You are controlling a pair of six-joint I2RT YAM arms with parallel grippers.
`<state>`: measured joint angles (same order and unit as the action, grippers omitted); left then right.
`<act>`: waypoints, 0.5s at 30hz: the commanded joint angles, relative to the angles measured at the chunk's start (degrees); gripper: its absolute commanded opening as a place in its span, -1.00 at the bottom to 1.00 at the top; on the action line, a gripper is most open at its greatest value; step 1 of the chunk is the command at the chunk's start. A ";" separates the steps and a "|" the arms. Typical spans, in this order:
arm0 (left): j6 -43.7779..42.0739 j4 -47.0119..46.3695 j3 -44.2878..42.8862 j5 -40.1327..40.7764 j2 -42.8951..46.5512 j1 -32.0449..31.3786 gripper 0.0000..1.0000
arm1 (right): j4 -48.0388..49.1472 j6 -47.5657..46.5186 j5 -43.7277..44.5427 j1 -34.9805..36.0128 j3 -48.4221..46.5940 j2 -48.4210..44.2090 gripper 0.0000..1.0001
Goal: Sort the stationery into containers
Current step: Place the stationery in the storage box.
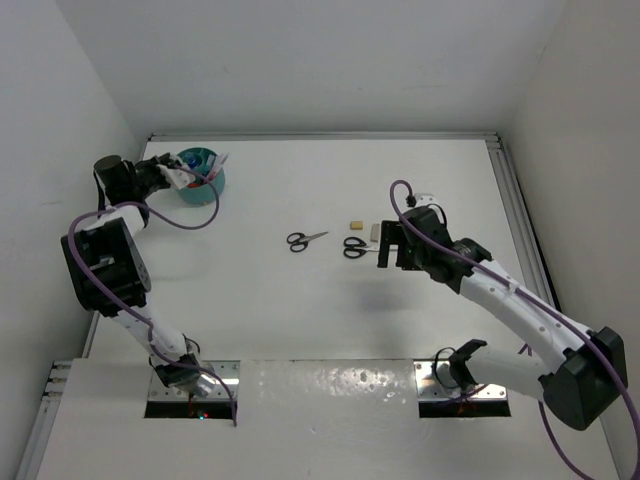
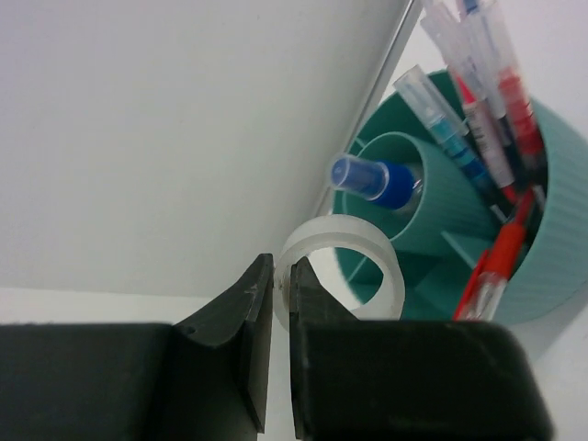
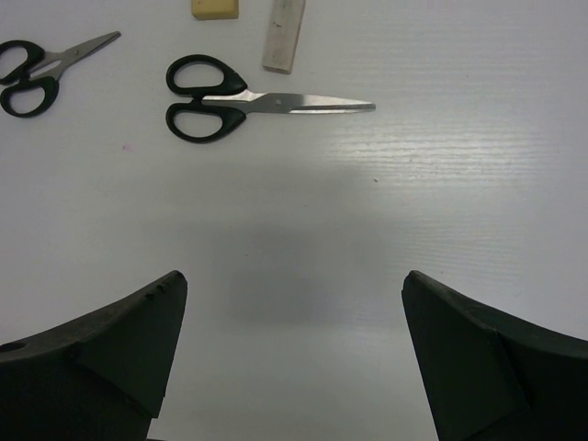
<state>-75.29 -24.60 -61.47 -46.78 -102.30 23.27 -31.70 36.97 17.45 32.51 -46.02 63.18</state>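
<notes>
The round teal organiser (image 1: 203, 176) stands at the far left. In the left wrist view the organiser (image 2: 551, 248) holds several pens (image 2: 478, 119), a red pen (image 2: 491, 271) and a blue-capped bottle (image 2: 372, 177). My left gripper (image 2: 282, 268) is shut on the wall of the clear tape roll (image 2: 342, 266), held at the organiser's rim. My right gripper (image 3: 292, 285) is open and empty over bare table, just near of one pair of scissors (image 3: 234, 99). A second pair of scissors (image 3: 50, 66), a beige eraser (image 3: 215, 8) and a small white piece (image 3: 284, 35) lie beyond.
In the top view the two scissors (image 1: 303, 240) (image 1: 355, 247), eraser (image 1: 354, 224) and white piece (image 1: 374, 232) lie mid-table. White walls close in the table at the back and both sides. The organiser sits close to the back left corner.
</notes>
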 commanded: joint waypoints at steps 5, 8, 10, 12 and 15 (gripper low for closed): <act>-13.55 6.32 -2.35 -5.94 2.55 2.04 -1.00 | 2.61 -2.08 -0.58 0.71 -2.32 1.07 0.96; -20.50 7.20 -1.98 -7.44 1.76 2.31 -1.00 | 2.96 -2.25 -0.58 0.71 -2.41 1.33 0.97; -21.39 5.97 -2.60 -7.53 0.27 2.13 -1.00 | 2.88 -2.43 -0.40 0.71 -2.58 1.77 0.97; -24.37 3.95 -2.77 -7.71 -1.40 2.22 -1.00 | 2.70 -2.43 -0.58 0.71 -3.11 2.30 0.97; -27.71 2.10 -4.08 -9.37 -3.68 2.75 -1.00 | 2.35 -2.60 -0.49 0.62 -4.07 3.18 0.97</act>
<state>-96.44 -19.94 -63.31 -51.70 -103.63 24.88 -30.83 35.14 16.88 32.82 -47.09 65.71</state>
